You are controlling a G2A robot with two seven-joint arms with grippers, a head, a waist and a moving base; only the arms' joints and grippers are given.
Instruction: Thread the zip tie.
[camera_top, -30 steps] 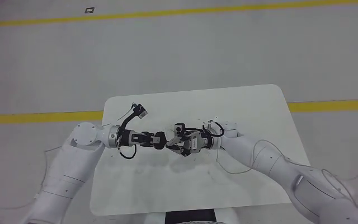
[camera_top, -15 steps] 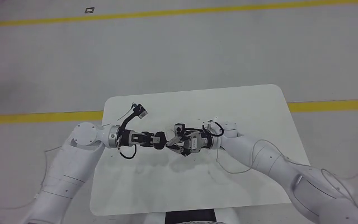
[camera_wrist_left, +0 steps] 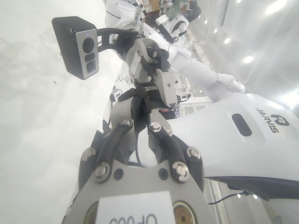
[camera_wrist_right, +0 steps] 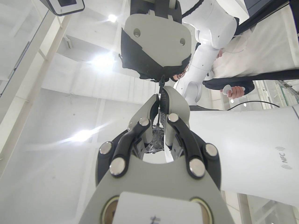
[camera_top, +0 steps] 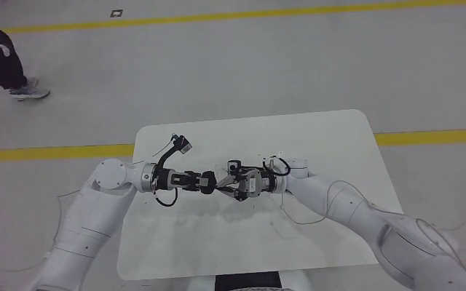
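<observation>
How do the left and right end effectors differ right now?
Left end effector sits toward the table's left side, right end effector toward its right. Left fingertips are black-wrapped; right fingers are bare grey. Both are shut on the zip tie, tip to tip.

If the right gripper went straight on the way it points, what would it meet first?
Most likely the left gripper, facing it tip to tip. The zip tie clamped in the right gripper sticks out ahead and seems to reach it; depth is unclear.
</observation>
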